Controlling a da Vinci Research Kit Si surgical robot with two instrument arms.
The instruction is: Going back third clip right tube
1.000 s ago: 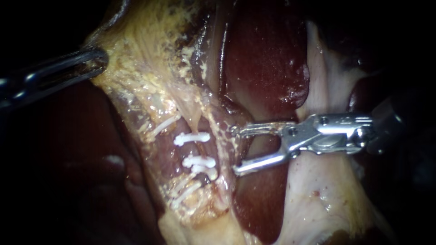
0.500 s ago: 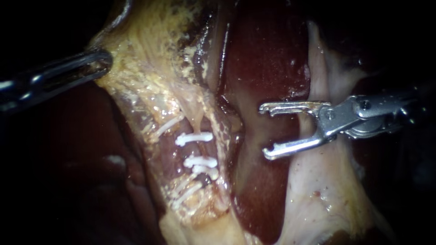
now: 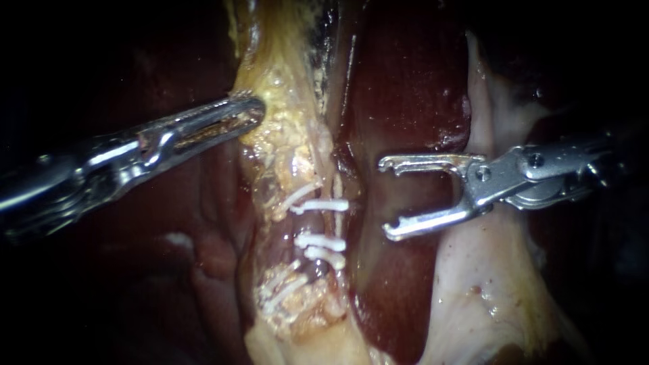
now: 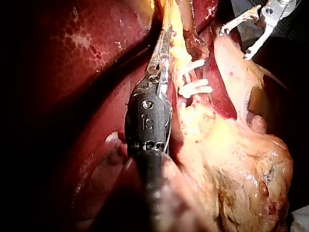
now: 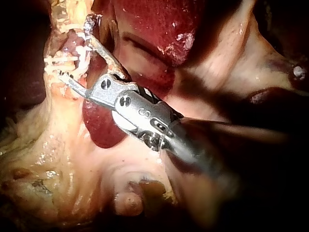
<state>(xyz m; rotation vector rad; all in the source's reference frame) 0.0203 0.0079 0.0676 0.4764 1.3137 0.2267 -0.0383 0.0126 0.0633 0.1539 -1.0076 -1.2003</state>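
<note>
Liver: dark red, it takes up the middle of the endoscope view. Its outer margins run into shadow and I cannot trace them.

Pale tissue: a whitish fold lies to the right of the liver and passes beneath my right instrument. Its lower end is cut off at the view's edge. I cannot tell what structure it belongs to.

Yellow fatty strip: it runs top to bottom just left of the liver, and both ends leave the view.

Left instrument: it enters from the left, with its shaft dim in the dark. The jaws are clamped on the edge of the yellow fatty strip, in its upper part. In the left wrist view the jaws lie along the strip and their tips are sunk in fat, so the exact bite is hidden.

Right instrument: it enters from the right, with its shaft lost in shadow. The jaws stand wide apart and grip nothing, and the liver shows through the gap. The tips are near the clipped stretch but apart from it.

Tube: a reddish length in the lower half of the strip, largely covered by fat. I cannot tell whether this is the right tube.

Clips: these white bars cross the tube, one above and a close pair below. More slanted white bars lie above and below them, partly buried, so the count is uncertain.
</note>
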